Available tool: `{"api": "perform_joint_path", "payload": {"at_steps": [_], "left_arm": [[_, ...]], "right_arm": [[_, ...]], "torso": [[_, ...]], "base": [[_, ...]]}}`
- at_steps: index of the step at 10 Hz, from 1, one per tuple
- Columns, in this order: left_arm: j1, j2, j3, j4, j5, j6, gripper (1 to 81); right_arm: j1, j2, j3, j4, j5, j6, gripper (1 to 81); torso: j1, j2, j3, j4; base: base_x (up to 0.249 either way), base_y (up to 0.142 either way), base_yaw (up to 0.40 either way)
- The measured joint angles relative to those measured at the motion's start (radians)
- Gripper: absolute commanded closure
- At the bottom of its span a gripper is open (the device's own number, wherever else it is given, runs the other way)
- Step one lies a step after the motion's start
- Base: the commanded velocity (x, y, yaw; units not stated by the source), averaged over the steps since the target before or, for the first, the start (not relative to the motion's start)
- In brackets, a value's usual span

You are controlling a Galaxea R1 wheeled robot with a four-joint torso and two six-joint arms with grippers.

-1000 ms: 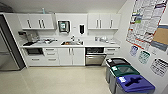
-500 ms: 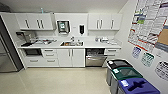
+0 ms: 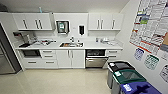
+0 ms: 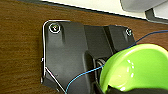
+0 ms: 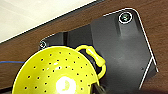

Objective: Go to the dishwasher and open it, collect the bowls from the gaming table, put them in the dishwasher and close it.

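Head view shows a white kitchenette: the dishwasher (image 3: 95, 59) stands open under the bench (image 3: 100, 46), right of the sink (image 3: 71, 44), its steel door part-lowered and a dark rack showing above it. Three lidded bins (image 3: 128, 80) line the right wall — black, green, blue. Left wrist view has a lime green bowl (image 4: 140, 67), empty, over brown wood; right wrist view has a yellow perforated bowl (image 5: 55, 72) with a loop handle. Whether either arm's jaws are clamped — cannot tell.
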Motion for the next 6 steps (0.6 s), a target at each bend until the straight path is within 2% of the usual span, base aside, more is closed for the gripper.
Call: {"api": "perform_joint_path", "payload": {"at_steps": [6], "left_arm": [[0.0, 0.001, 0.0, 0.0, 0.0, 0.0, 81.1]], "right_arm": [[-0.003, 0.0, 0.0, 0.0, 0.0, 0.0, 81.1]], "torso": [[0.0, 0.0, 0.0, 0.0]], "base": [[0.139, 0.0, 0.0]]}}
